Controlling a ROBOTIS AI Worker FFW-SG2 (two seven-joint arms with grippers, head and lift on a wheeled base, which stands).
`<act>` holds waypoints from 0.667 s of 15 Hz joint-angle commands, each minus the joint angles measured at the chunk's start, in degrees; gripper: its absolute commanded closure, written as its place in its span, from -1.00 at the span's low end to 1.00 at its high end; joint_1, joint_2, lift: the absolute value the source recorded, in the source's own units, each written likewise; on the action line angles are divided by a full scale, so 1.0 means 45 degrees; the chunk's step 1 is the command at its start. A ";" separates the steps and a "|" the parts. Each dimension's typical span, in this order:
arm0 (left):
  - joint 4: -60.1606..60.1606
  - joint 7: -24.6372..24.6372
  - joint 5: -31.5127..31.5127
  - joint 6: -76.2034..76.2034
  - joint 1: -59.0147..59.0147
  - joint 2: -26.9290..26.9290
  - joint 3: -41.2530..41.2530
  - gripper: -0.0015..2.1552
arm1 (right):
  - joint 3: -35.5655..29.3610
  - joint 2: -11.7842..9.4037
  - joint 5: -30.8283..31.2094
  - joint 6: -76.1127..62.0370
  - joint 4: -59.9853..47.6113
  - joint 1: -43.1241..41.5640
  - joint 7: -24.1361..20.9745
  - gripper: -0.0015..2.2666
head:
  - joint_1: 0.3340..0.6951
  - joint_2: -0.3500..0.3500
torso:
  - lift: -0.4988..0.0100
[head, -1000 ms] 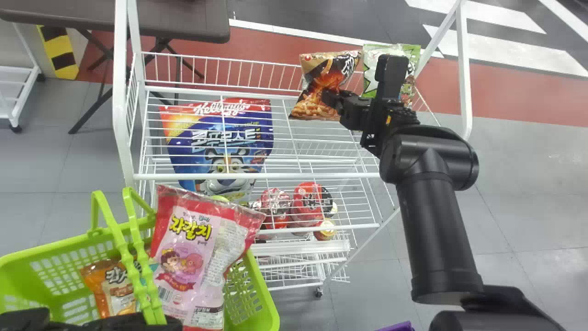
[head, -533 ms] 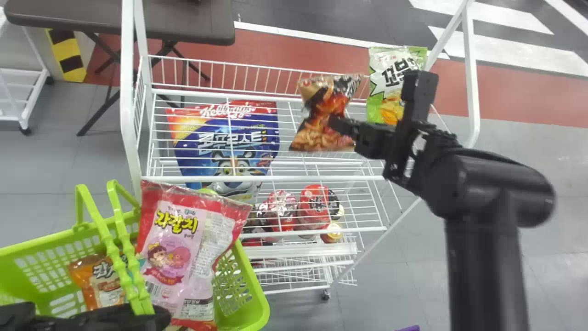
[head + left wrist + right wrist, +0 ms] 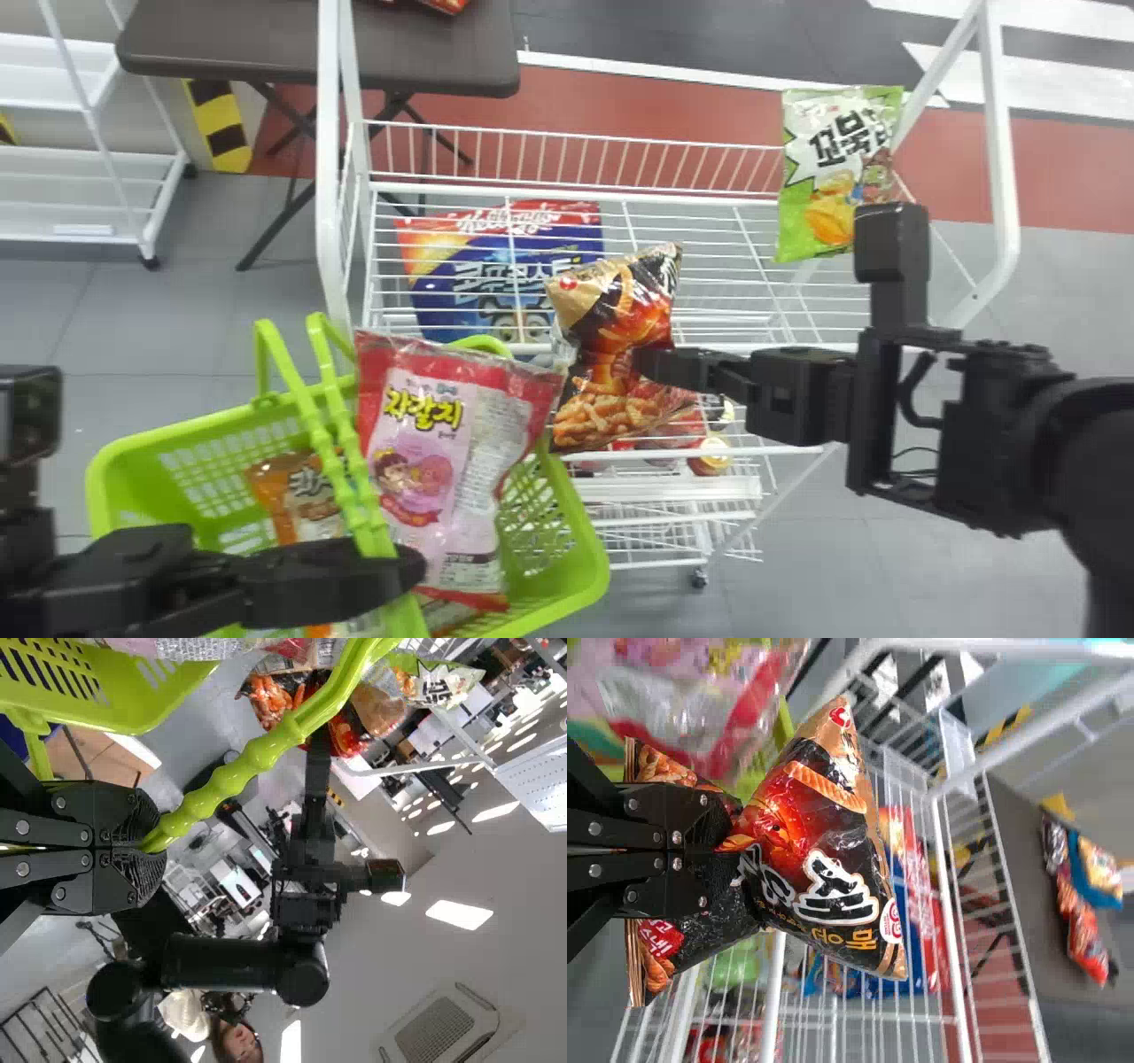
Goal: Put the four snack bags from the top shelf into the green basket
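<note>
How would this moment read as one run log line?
Right gripper: holding dark snack bag | Left gripper: carrying basket by handle | Green basket: pink bag, orange bag | Top shelf, right end: green bag

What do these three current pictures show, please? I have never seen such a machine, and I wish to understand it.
It is a robot with two black arms. The head view looks forward and down; each wrist view comes from a camera on one arm, turned sideways.

The left gripper carries a green basket by the handles. Inside are an orange bag and a red-and-pink bag, which reaches over the rim.

The right gripper pinches a black-and-orange snack bag. Beyond is a white wire rack: a green-and-white bag is at its top shelf's far right, and a blue bag shows through the wires.
</note>
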 commanded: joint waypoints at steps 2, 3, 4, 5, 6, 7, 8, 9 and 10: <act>-0.0063 -0.0146 -0.0140 0.0269 -0.0011 -0.0002 -0.0450 0.99 | 0.0977 0.0355 -0.0219 0.0112 -0.0596 0.0011 -0.0022 0.98 | 1.00 -0.36 | 0.95; -0.0063 -0.0146 -0.0140 0.0269 -0.0011 -0.0002 -0.0529 0.99 | 0.1407 0.0453 -0.0180 0.0112 -0.0713 -0.0008 -0.0022 0.98 | 1.00 -0.32 | 0.95; -0.0063 -0.0146 -0.0160 0.0269 -0.0011 -0.0002 -0.0607 0.99 | 0.1856 0.0453 -0.0199 0.0112 -0.0850 -0.0028 -0.0022 0.98 | 1.00 -0.28 | 0.95; -0.0063 -0.0146 -0.0140 0.0269 -0.0011 -0.0002 -0.0646 0.99 | 0.2207 0.0453 -0.0219 0.0112 -0.0987 -0.0028 -0.0022 0.98 | 1.00 -0.17 | 0.95; -0.0082 -0.0146 -0.0140 0.0269 -0.0011 -0.0002 -0.0724 0.99 | 0.2520 0.0473 -0.0238 0.0112 -0.1221 -0.0008 -0.0022 0.98 | 1.00 -0.11 | 0.95; -0.0082 -0.0146 -0.0140 0.0269 -0.0011 -0.0002 -0.0724 0.99 | 0.2793 0.0473 -0.0238 0.0112 -0.1319 0.0011 -0.0042 0.98 | 1.00 -0.06 | 0.95; -0.0082 -0.0146 -0.0140 0.0269 -0.0011 -0.0002 -0.0724 0.99 | 0.2950 0.0453 -0.0258 0.0112 -0.1475 0.0011 -0.0042 0.98 | 1.00 -0.01 | 0.95; -0.0082 -0.0146 -0.0140 0.0269 -0.0011 -0.0002 -0.0685 0.99 | 0.3008 0.0453 -0.0258 0.0112 -0.1651 0.0031 -0.0061 0.98 | 1.00 0.03 | 0.95; -0.0082 -0.0146 -0.0101 0.0269 -0.0030 -0.0002 -0.0607 0.99 | 0.2989 0.0453 -0.0258 0.0112 -0.1768 0.0129 -0.0061 0.98 | 1.00 0.07 | 0.95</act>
